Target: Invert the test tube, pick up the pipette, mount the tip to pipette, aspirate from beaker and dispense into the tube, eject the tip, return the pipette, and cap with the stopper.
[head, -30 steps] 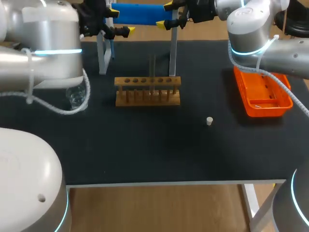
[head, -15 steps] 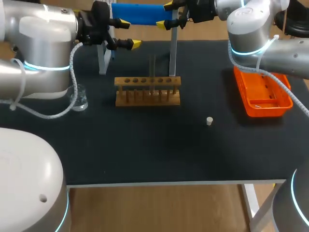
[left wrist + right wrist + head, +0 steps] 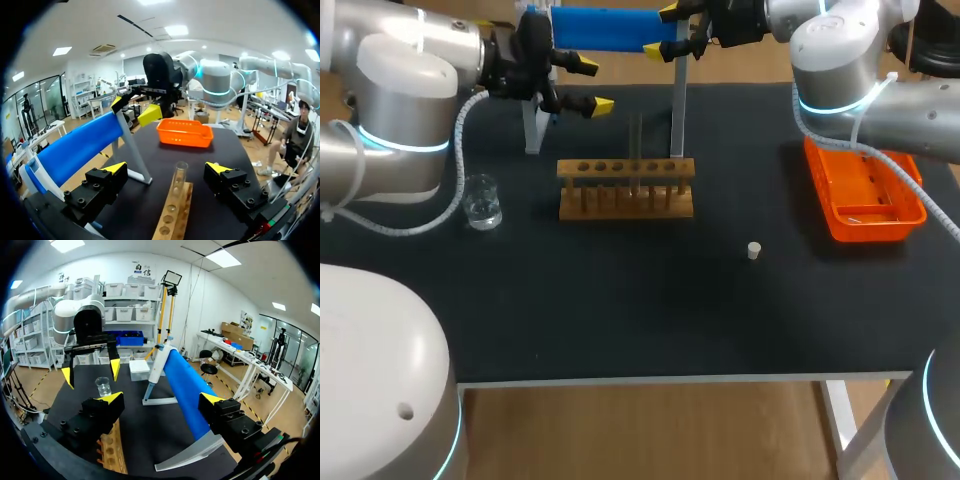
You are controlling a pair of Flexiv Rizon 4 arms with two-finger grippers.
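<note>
Head view: black table [image 3: 620, 300] across the middle of the frame.
Left gripper [image 3: 594, 84]: upper left of centre, jaws wide, holding nothing — test tube [image 3: 179, 175] ahead in its wrist view.
Right gripper [image 3: 663, 30]: top centre, jaws wide, holding nothing, beside the blue crossbar of the stand.
Test tube [image 3: 638, 140]: upright in the wooden rack [image 3: 626, 190], centre.
Beaker [image 3: 481, 203]: left; stopper [image 3: 754, 250] — right of centre.
Orange tray [image 3: 860, 230]: right edge.
</note>
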